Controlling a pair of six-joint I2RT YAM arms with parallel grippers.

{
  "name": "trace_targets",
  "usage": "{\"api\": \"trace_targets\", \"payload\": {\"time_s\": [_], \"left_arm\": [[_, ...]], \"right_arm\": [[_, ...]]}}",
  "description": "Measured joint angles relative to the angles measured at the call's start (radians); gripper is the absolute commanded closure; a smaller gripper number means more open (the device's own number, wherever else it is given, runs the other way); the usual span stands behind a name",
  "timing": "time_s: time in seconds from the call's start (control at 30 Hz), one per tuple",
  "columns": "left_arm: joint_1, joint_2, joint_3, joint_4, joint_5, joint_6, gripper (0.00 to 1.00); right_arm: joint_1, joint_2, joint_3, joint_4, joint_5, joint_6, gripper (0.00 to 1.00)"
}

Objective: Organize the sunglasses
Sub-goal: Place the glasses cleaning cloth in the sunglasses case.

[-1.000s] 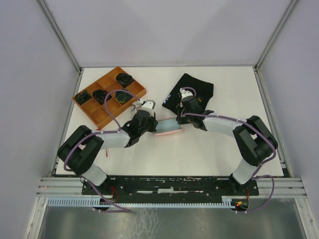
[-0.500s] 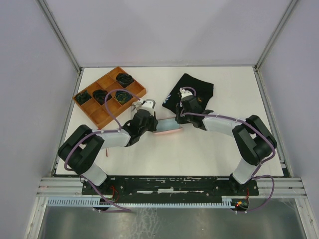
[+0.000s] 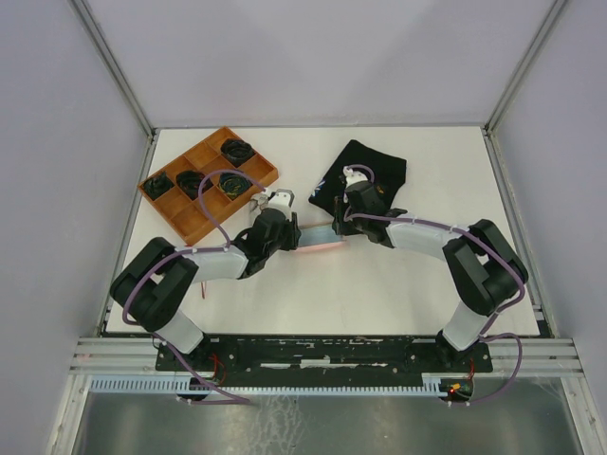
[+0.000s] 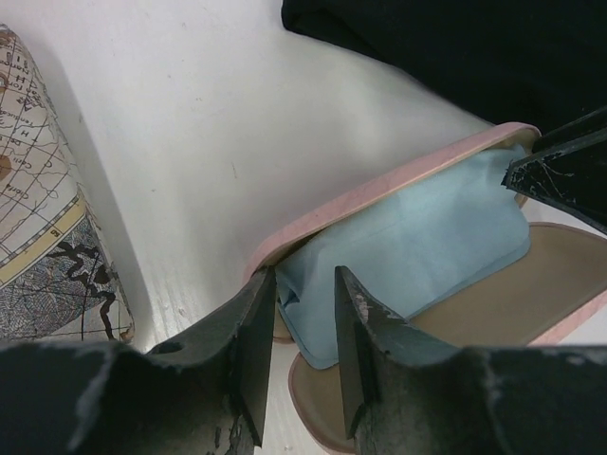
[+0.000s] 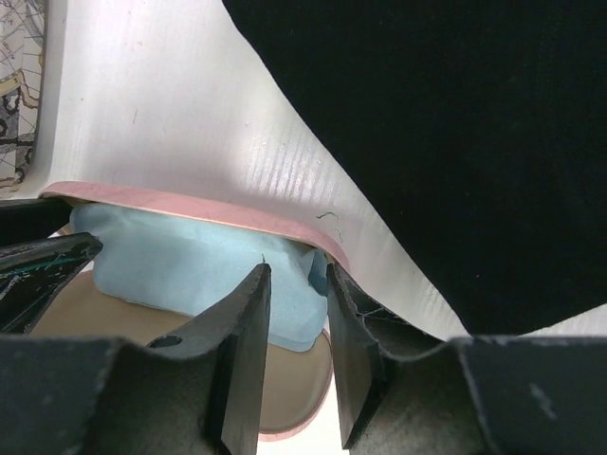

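Both claws have parted since a second ago. My left gripper (image 4: 303, 284) now stands with its jaws a little apart around the 9 o'clock end of the open pink case (image 3: 321, 239). The right gripper (image 5: 296, 275) is likewise slack, straddling the lid rim at the 3 o'clock end. From above, the case shows as a thinner strip than before, shifted slightly toward 12 o'clock. A blue cloth (image 4: 417, 237) lies inside it. I cannot make out the sunglasses in any view. The black cloth (image 3: 365, 166) lies at 1 o'clock.
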Motion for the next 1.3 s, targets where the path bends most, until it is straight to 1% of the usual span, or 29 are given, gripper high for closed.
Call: {"api": "trace_targets", "payload": {"time_s": [0.33,0.53,0.77,1.03,1.13,1.3], "left_arm": [[0.0,-0.026,0.0,-0.003,-0.001,0.0,0.54],[0.0,-0.055,0.0,-0.004,-0.01,0.0,0.51],[0.0,-0.114,0.0,-0.037,-0.043,0.0,0.5],[0.0,-0.283,-0.005,-0.112,-0.09,-0.003,0.48],[0.0,-0.342,-0.023,-0.139,-0.108,-0.013,0.48],[0.0,-0.407,-0.055,-0.203,-0.136,-0.043,0.48]], "right_arm": [[0.0,-0.07,-0.004,-0.016,0.002,-0.001,0.57],[0.0,-0.119,-0.01,-0.029,0.003,-0.013,0.57],[0.0,-0.123,0.003,-0.082,0.004,-0.043,0.57],[0.0,-0.009,0.162,-0.166,0.038,-0.075,0.58],[-0.002,0.053,0.23,-0.219,0.05,-0.089,0.61],[-0.002,0.134,0.325,-0.304,0.057,-0.108,0.61]]}}
